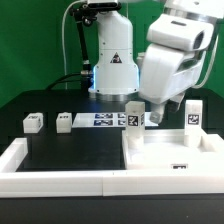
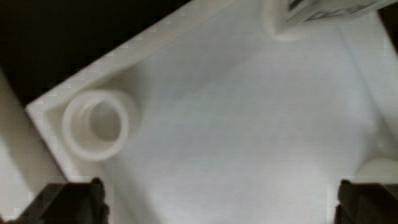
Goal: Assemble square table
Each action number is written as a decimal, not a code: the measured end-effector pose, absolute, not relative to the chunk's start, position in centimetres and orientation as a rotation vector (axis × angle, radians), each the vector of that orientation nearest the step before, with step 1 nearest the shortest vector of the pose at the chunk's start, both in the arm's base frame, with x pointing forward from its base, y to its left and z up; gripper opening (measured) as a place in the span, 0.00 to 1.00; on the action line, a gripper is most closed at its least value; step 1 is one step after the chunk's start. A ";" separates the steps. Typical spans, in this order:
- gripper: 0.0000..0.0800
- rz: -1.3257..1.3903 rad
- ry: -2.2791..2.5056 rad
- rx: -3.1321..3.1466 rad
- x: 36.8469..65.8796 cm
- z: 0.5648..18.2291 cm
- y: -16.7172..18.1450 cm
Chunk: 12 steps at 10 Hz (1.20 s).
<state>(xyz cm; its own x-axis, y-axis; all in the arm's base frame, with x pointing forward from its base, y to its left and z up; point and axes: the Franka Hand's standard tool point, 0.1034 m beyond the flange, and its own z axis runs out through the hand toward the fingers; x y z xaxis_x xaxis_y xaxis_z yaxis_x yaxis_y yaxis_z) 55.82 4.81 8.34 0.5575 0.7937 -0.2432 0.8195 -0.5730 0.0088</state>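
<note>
The white square slab (image 1: 165, 150) of the square table lies flat at the exterior view's right. Two tagged legs stand at its far edge, one (image 1: 133, 115) at the left corner and one (image 1: 193, 114) at the right. Two more small legs (image 1: 33, 122) (image 1: 64, 121) lie on the black table at the left. My gripper (image 1: 158, 108) hangs just above the slab's far part. In the wrist view the slab (image 2: 231, 110) fills the picture, with a round corner hole (image 2: 98, 125). My gripper (image 2: 217, 205) is open, and its dark fingertips (image 2: 71, 205) stand wide apart with nothing between them.
The marker board (image 1: 100, 120) lies flat in front of the arm's base (image 1: 112, 70). A long white border wall (image 1: 60, 175) runs along the near side and up the left. A tagged part (image 2: 329, 10) shows at the wrist view's edge.
</note>
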 end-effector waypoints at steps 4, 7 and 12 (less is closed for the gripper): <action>0.81 -0.280 1.359 2.696 55.8 8.0 3.7; 0.81 -0.279 1.352 2.699 55.8 8.0 3.5; 0.81 -0.352 0.699 2.915 55.2 10.4 -0.2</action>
<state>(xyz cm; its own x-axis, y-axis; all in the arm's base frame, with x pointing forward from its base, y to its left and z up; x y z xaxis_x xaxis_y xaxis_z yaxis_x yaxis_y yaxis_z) 55.17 -0.19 10.37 0.8662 0.4311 -0.2528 0.4598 -0.8856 0.0651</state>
